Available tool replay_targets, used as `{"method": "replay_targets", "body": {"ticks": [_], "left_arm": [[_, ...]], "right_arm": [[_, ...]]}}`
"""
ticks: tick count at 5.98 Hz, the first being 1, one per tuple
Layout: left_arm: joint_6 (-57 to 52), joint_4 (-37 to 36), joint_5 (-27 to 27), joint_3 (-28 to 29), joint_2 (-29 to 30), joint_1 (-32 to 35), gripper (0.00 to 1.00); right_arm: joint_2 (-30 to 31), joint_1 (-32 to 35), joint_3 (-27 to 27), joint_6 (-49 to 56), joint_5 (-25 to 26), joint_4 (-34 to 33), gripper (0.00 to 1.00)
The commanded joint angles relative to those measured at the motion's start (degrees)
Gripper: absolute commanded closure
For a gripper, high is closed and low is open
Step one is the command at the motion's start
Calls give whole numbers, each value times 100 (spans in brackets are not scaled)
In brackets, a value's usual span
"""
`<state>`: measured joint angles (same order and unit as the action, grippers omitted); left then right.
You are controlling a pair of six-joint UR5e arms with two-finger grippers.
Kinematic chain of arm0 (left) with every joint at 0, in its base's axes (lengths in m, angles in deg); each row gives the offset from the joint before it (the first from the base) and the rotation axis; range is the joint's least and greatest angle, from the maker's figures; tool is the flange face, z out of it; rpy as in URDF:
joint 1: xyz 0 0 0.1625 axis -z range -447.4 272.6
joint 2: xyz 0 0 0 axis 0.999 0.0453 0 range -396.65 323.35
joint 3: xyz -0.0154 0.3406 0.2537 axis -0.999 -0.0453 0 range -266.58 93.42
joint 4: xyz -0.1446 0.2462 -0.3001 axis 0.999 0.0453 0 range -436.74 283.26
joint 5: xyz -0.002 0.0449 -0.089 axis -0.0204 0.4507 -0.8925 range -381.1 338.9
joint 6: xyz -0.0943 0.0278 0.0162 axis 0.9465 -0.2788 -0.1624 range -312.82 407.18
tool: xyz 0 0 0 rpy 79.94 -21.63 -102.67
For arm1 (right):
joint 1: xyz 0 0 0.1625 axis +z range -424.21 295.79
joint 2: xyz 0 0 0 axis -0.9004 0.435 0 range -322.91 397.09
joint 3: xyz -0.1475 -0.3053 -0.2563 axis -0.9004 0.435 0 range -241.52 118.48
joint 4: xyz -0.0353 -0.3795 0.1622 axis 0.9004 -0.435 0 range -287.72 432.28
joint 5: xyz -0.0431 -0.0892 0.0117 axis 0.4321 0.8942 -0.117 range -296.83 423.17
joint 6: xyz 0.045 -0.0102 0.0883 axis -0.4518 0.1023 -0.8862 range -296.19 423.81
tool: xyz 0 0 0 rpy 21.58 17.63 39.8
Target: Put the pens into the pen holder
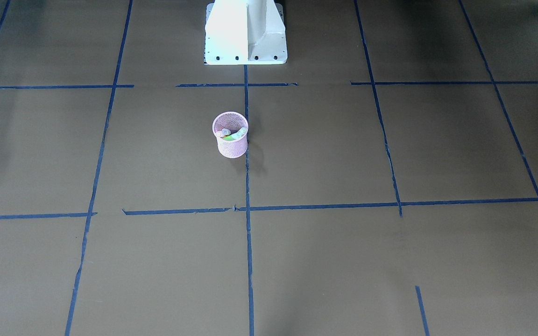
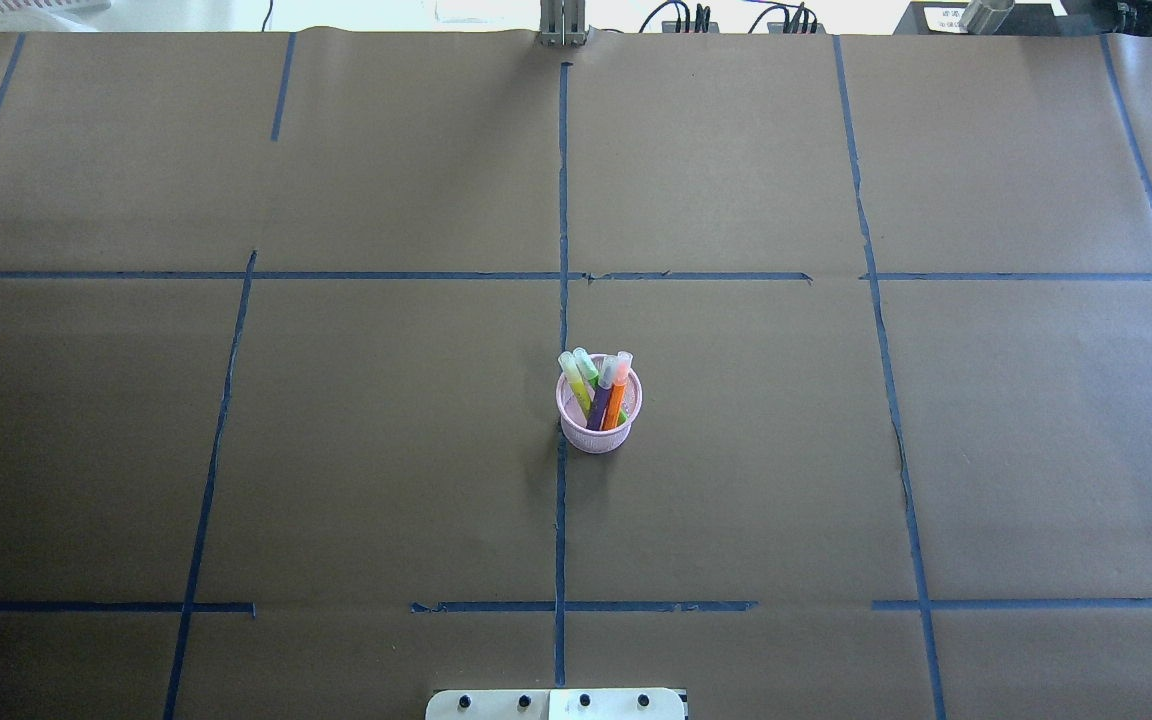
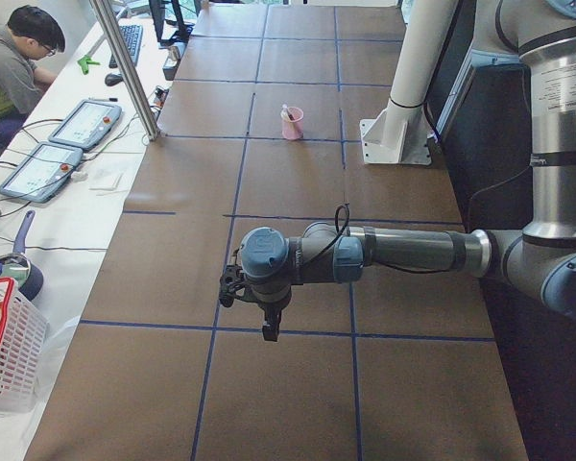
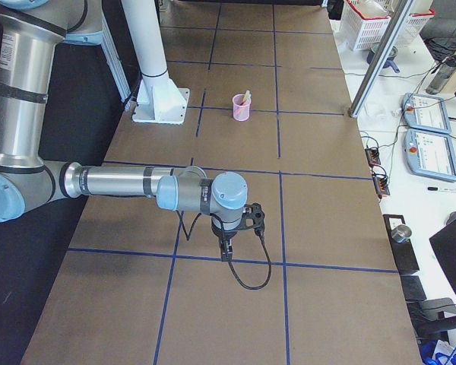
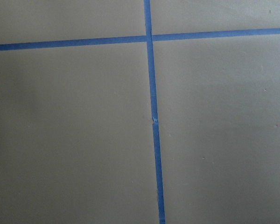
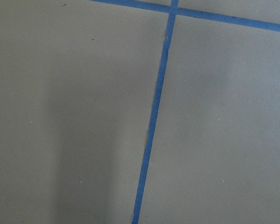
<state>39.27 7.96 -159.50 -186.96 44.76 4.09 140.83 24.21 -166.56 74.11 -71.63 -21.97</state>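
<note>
In the overhead view the brown paper (image 2: 336,450) on the table is crossed by a grid of blue tape (image 2: 562,200). The pink mesh pen holder (image 2: 596,438) stands upright at the centre of the frame, just right of the middle vertical tape line. The pens (image 2: 601,385) stand inside it with their pale caps above the rim, leaning toward the top of the frame. From left to right they are a yellow pen, a green pen (image 2: 575,388), a purple pen (image 2: 603,398) and an orange pen (image 2: 617,398). In the front-facing view the holder (image 1: 231,147) sits in the upper middle, just left of the centre line, below the white pedestal (image 1: 245,32) at the top edge. In the exterior left view an operator (image 3: 14,58) sits at the upper left. The left gripper (image 3: 268,331) hangs pointing down over the paper, low and left of centre, on the arm reaching in from the right. The holder (image 3: 292,125) is small in the upper middle, well apart from it. In the exterior right view the arm enters from the left edge and the right gripper (image 4: 226,251) points down below centre, well apart from the holder (image 4: 242,109) in the upper middle. From these side views I cannot tell whether either gripper's fingers are spread or pressed together. Both wrist views show paper and crossing tape lines.
</note>
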Motion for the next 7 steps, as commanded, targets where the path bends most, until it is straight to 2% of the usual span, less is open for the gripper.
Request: {"method": "replay_targets", "body": {"ticks": [1,7], "left_arm": [[0,2,6,-8,-98,0,0],[0,2,6,-122,-196,0,0]], "right_arm": [[-3,0,-9,-2,-2,4,0],[-3,9,-123,-11,7,4,0]]}}
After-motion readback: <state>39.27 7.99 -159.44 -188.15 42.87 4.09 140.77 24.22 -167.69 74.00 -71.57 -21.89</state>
